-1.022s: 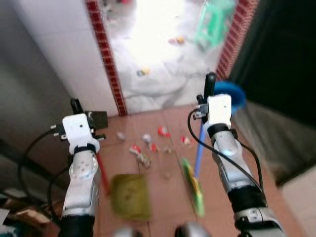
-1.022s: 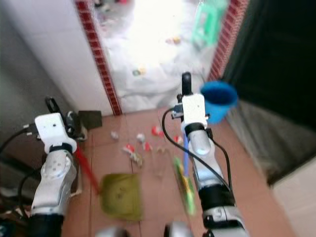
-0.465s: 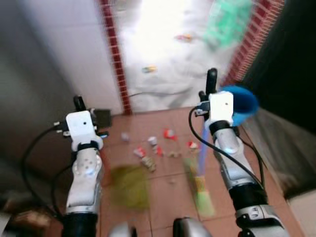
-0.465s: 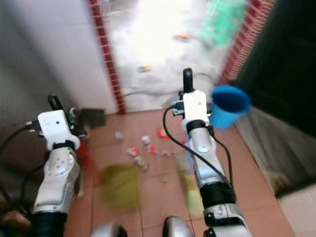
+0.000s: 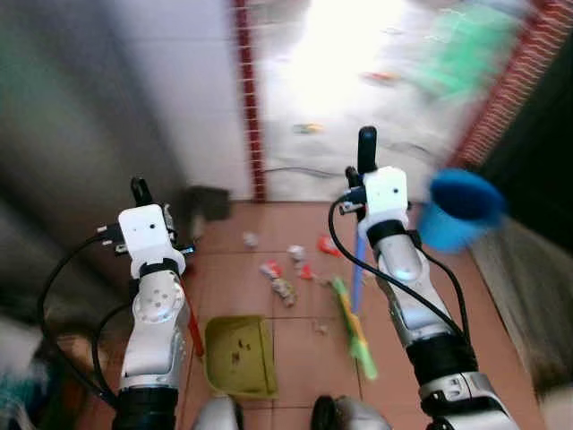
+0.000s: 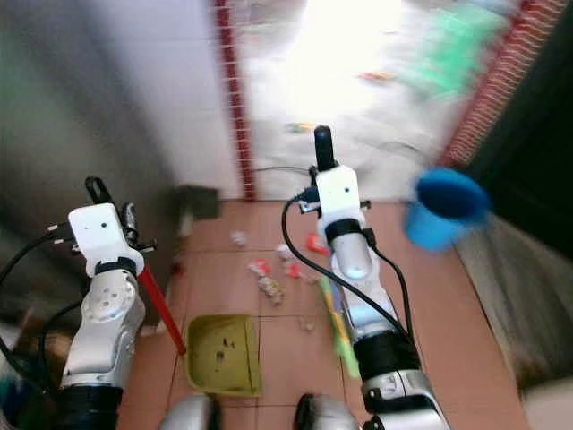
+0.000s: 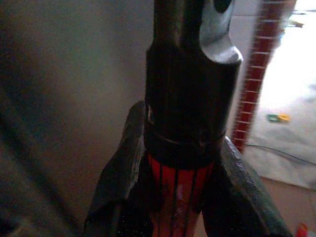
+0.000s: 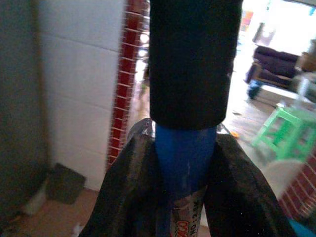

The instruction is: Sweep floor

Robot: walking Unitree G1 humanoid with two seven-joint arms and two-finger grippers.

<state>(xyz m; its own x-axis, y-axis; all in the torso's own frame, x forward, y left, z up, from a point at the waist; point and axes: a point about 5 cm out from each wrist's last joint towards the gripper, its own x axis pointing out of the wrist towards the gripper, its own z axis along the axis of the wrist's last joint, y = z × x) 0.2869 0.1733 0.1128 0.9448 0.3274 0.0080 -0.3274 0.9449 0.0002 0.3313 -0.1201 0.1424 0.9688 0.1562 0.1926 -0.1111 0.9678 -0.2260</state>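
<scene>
Black claws, broom and dustpan ready

Right claw pinches the blue broom; left claw clamps the red-handled dustpan on the floor. Litter lies just ahead: short strokes toward the pan's lip should work best.

The broom has a blue handle with a black grip on top and green-yellow bristles resting on the terracotta tiled floor. The green dustpan lies flat on the tiles, its red handle slanting upward. Small scraps of litter lie scattered on the tiles just beyond the pan and beside the bristles.
</scene>
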